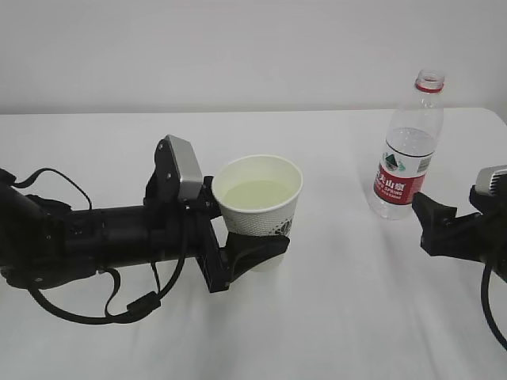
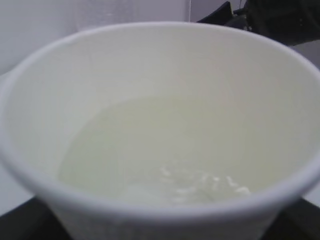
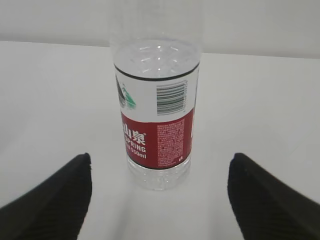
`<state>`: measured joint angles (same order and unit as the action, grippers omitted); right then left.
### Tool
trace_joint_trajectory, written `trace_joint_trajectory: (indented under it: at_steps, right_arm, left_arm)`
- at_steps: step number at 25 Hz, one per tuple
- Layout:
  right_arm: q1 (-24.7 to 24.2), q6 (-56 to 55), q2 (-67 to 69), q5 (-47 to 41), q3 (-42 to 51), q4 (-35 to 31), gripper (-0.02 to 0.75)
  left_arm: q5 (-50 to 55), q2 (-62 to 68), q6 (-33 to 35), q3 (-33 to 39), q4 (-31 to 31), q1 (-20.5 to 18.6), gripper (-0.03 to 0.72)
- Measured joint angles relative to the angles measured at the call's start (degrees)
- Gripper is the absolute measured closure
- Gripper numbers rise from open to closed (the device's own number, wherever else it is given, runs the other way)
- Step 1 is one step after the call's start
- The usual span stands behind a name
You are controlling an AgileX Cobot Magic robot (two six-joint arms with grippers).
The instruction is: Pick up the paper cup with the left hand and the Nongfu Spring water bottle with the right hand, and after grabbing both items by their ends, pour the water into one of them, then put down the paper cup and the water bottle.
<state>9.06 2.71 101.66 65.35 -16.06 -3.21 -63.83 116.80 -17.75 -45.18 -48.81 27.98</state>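
Above the white table (image 1: 333, 317), our left hand (image 1: 252, 250) clasps the paper cup (image 1: 259, 207) low on its wall, keeping it upright so the water (image 1: 253, 192) stays in. The Nongfu Spring water bottle (image 1: 408, 150) stands uncapped just beyond our wide-open, empty right hand (image 3: 160, 197).

One paper cup (image 1: 258, 202) is held above the table (image 1: 333, 317), and one Nongfu Spring water bottle (image 1: 408, 150) stands well to the cup's right. Two black grippers are in view: the left hand (image 1: 238, 237) and the right hand (image 1: 432, 218).
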Motion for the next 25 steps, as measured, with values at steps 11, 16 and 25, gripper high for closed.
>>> trace_joint_trajectory:
  at_steps: [11, 16, 25]
  right_arm:
    - [0.0, -0.04, -0.61, 0.0, 0.09, 0.0, 0.092]
    - [0.0, -0.04, -0.61, 0.0, 0.09, 0.0, 0.101]
    - [0.0, -0.04, -0.61, 0.0, 0.14, 0.0, 0.106]
  left_arm:
    - [0.79, 0.0, 2.63, 0.0, 7.02, 0.0, 0.09]
    - [0.95, 0.0, 4.23, 0.0, 11.1, 0.0, 0.09]
    - [1.35, 0.0, 6.12, 0.0, 18.7, 0.0, 0.09]
